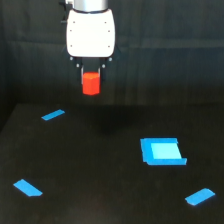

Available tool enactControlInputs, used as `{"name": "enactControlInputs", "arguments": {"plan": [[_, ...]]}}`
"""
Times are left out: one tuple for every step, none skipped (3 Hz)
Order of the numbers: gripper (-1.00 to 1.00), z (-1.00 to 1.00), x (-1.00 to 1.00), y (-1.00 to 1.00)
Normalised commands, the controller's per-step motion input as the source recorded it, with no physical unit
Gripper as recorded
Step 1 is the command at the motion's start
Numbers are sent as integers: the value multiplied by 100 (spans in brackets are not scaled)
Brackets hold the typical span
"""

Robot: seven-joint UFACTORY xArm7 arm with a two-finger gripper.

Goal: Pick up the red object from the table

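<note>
The red object (91, 83), a small red-orange cylinder, hangs in the air well above the black table (100, 170). My gripper (91, 85) is shut on it, its dark fingers pressing both sides below the white wrist housing. A faint shadow lies on the table beneath it. The fingertips themselves are hard to make out against the dark background.
Blue strips lie on the table at the far left (53, 115), near left (27, 188) and near right (199, 196) of the exterior view. A blue square patch (162, 151) sits right of centre. The back wall is dark.
</note>
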Motion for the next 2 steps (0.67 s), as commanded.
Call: {"name": "enactControlInputs", "arguments": {"plan": [[-100, 24, 1, -5], [-96, 16, 1, 2]]}}
